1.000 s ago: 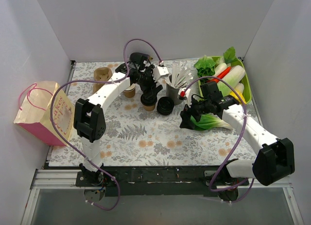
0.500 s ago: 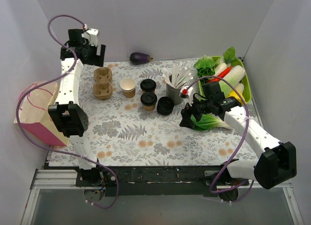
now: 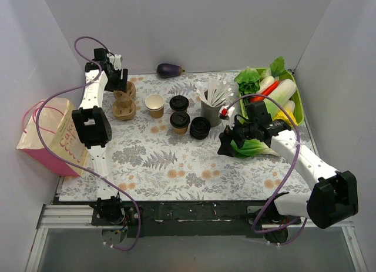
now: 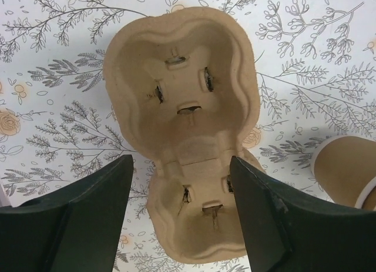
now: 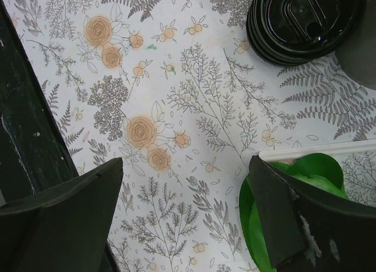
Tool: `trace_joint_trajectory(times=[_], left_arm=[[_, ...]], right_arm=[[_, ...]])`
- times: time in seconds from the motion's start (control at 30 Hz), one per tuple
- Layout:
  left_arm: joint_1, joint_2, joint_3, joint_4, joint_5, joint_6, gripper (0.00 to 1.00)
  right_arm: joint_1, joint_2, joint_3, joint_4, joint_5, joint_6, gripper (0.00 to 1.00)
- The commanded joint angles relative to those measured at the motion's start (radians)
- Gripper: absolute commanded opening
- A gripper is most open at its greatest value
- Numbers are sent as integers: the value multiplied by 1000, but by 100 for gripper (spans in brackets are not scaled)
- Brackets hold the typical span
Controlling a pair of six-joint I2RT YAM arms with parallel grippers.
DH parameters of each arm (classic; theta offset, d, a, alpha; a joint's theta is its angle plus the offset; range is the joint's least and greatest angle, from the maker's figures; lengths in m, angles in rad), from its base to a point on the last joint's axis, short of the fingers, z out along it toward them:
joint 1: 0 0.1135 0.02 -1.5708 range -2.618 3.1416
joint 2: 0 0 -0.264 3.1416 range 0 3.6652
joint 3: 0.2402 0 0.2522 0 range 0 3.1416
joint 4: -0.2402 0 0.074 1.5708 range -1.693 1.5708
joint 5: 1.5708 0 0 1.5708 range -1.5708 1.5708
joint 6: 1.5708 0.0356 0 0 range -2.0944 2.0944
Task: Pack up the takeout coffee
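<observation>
the left gripper (image 3: 120, 87) had dropped from the back wall over the cup carrier (image 3: 124, 108), upper left; a lidded coffee cup (image 3: 180, 122) stood mid-frame. left wrist: fingers spread astride the carrier. right wrist: right gripper (image 5: 185, 166) spread above the tablecloth (image 5: 176, 96), black lids (image 5: 305, 19) upper right.

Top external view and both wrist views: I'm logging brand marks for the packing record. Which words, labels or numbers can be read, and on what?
Paper bag: pink lettering on its cream side, too blurred to read.
Stack of black lids: moulded relief only, no legible words.
Nothing else in any view shows readable text or numbers.
</observation>
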Motion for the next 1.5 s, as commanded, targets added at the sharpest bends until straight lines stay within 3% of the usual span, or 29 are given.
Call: trace_joint_trajectory(times=[0.0, 0.37, 1.47], left_arm=[[18, -21, 64, -4, 55, -8, 66], [18, 18, 70, 1, 99, -19, 60], [20, 79, 77, -5, 96, -13, 58]], right_arm=[[-15, -6, 3, 25, 4, 19, 95], [-32, 33, 19, 28, 13, 23, 95], [-58, 33, 10, 28, 20, 33, 95]])
